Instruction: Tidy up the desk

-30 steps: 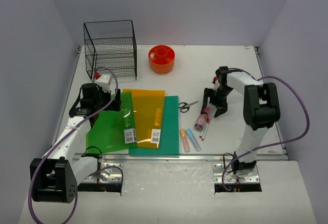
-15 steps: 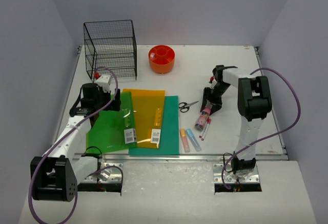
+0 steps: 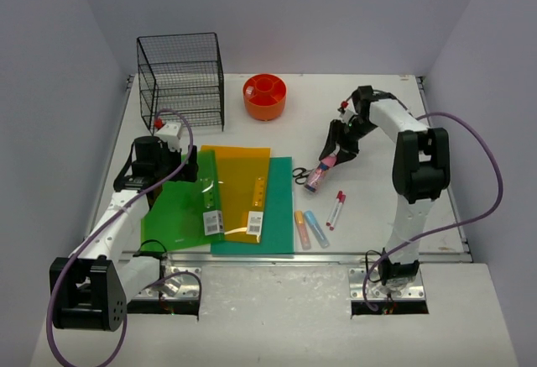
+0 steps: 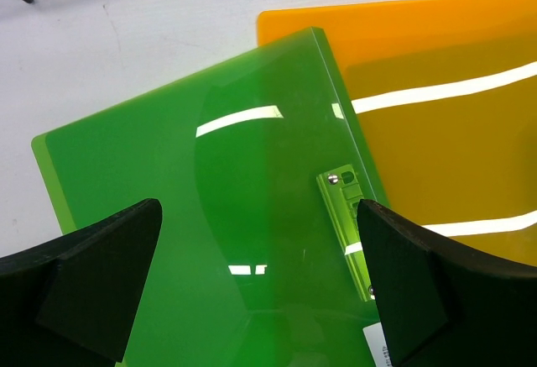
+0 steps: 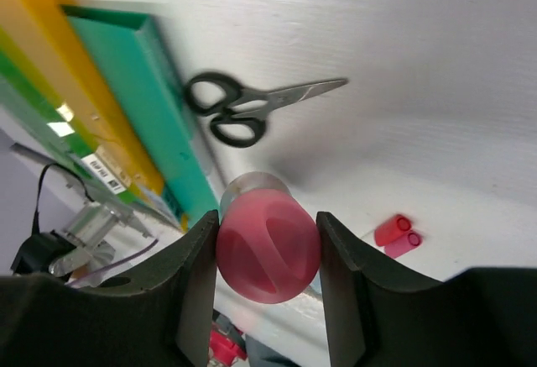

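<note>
The white desk point(image 3: 377, 107) holds three overlapping flat folders: green point(image 3: 180, 207), orange point(image 3: 239, 191) and teal point(image 3: 277, 216). My left gripper point(image 3: 180, 165) hovers open just above the green folder point(image 4: 210, 216), with one finger near the folder's clip strip point(image 4: 348, 224). The orange folder point(image 4: 436, 115) lies under the green one's right edge. My right gripper point(image 3: 336, 153) is shut on a pink-capped tube point(image 3: 320, 174), held tilted above the desk right of the teal folder. In the right wrist view the pink cap point(image 5: 268, 249) sits squeezed between both fingers.
Black scissors point(image 3: 300, 174) point(image 5: 243, 107) lie beside the teal folder point(image 5: 143, 90). Two red-pink pens point(image 3: 336, 209) point(image 5: 396, 233), an orange highlighter point(image 3: 300, 228) and a blue one point(image 3: 315, 228) lie near the front. A black wire rack point(image 3: 180, 77) and an orange round caddy point(image 3: 264, 96) stand at the back.
</note>
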`<state>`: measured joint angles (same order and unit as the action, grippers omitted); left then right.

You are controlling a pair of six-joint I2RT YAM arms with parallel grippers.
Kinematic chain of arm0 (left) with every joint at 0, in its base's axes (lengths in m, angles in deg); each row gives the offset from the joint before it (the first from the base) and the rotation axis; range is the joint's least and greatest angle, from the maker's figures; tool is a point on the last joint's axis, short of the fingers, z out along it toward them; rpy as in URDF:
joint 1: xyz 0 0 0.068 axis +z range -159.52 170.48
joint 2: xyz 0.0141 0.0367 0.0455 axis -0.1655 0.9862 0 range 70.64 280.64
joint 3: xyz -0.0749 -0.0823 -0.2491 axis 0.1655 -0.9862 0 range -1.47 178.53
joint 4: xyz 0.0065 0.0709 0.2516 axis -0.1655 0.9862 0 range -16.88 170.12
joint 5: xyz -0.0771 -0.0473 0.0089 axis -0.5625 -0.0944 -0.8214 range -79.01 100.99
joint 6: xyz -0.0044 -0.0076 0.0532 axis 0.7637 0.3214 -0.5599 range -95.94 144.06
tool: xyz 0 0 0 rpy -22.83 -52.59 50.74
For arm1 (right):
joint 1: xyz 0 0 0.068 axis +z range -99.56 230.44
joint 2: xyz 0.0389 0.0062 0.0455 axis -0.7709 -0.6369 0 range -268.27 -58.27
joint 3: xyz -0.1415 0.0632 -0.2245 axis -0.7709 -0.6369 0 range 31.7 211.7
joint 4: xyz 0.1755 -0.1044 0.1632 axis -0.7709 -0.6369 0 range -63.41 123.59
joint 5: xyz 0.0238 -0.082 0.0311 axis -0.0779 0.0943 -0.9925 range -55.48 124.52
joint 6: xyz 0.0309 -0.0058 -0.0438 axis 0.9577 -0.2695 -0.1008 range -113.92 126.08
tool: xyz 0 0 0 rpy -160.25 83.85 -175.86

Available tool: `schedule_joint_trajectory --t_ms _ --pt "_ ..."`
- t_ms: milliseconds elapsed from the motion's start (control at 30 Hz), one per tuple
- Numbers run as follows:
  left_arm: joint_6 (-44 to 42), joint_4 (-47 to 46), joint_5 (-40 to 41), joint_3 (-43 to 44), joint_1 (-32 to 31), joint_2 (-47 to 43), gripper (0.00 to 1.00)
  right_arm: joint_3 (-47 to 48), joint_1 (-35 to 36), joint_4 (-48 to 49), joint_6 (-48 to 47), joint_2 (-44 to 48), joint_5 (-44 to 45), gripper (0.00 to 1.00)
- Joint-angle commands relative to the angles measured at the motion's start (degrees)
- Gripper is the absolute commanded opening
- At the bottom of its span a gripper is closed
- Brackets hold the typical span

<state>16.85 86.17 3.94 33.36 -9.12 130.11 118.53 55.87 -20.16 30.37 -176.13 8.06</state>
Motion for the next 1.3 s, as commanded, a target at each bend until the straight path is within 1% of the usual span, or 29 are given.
schedule_joint_trajectory --t_ms 0,100,200,300,433,533,600,733,967,1267 --pt "-0.1 -2.5 -1.9 1.7 -0.4 -2.5 1.00 2.4 0.3 5.8 -1.8 11.3 -7.6 0.00" --pt "-0.2 -2.6 -2.0 1.6 -0.4 -2.4 1.00 4.6 0.5 8.8 -2.8 15.5 -7.0 0.00" --pt "-0.2 -2.6 -1.8 1.7 -0.4 -2.0 1.00 6.8 1.0 8.5 -5.0 17.3 -6.6 0.00" --pt "-0.2 -2.6 -1.7 1.8 -0.4 -2.0 1.00 6.9 2.0 9.5 -7.8 19.7 -5.4 0.00" --pt "-0.2 -2.6 -1.7 1.8 -0.4 -2.0 1.00 6.7 4.5 13.4 -11.3 22.9 -0.2 0.00" --pt "-0.2 -2.5 -1.7 1.8 -0.4 -1.9 1.00 7.8 6.6 16.2 -13.7 23.6 3.8 0.00" --pt "-0.2 -2.6 -1.8 1.8 -0.4 -1.9 1.00 9.6 8.4 17.2 -15.4 23.4 7.3 0.00" --pt "-0.2 -2.6 -1.8 1.8 -0.4 -1.9 1.00 13.6 10.7 19.2 -17.4 21.8 11.4 0.00" --pt "0.3 -2.5 -1.2 2.0 -0.4 -1.5 1.00 21.2 12.9 23.6 -19.4 16.6 18.6 0.00" --pt "0.5 -2.6 -1.1 2.1 -0.4 -1.4 1.00 25.0 15.9 36.0 -22.6 10.2 22.7 0.00"
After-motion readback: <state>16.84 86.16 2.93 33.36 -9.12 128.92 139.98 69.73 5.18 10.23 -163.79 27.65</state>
